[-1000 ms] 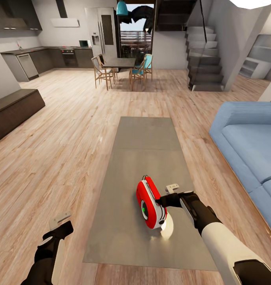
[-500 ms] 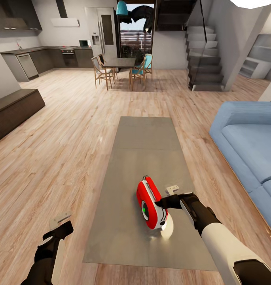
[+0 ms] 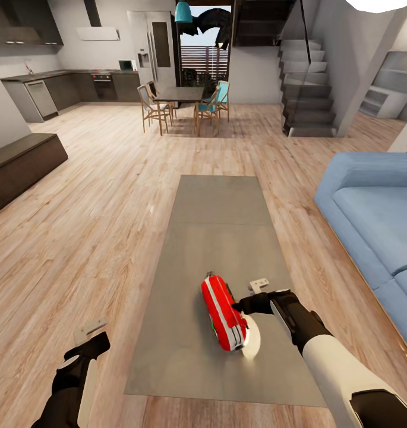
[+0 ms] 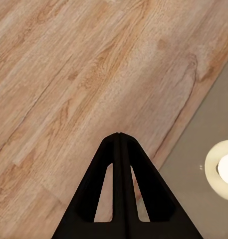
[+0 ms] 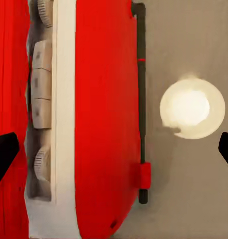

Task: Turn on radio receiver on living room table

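Observation:
The red radio receiver [image 3: 223,320] stands upright on the near part of the grey coffee table [image 3: 221,208], its white-trimmed top edge facing up and its front dial almost hidden. My right gripper [image 3: 239,306] is at the radio's right side, touching or nearly touching it. In the right wrist view the radio [image 5: 104,119] spans the gap of the open right gripper [image 5: 114,149], showing white buttons, knobs and the thin handle. My left gripper [image 3: 91,340] hangs over the wood floor left of the table, and its fingers [image 4: 118,135] are shut together, holding nothing.
A blue sofa [image 3: 375,226] runs along the table's right side. A dark low cabinet [image 3: 19,163] stands at far left. The dining table with chairs [image 3: 179,95], kitchen and stairs [image 3: 307,89] are far behind. A small glowing lamp stands beside the radio.
The radio has tipped upright to the left, away from my right gripper; its front dial with the green light now barely shows. Both arms have stayed almost still.

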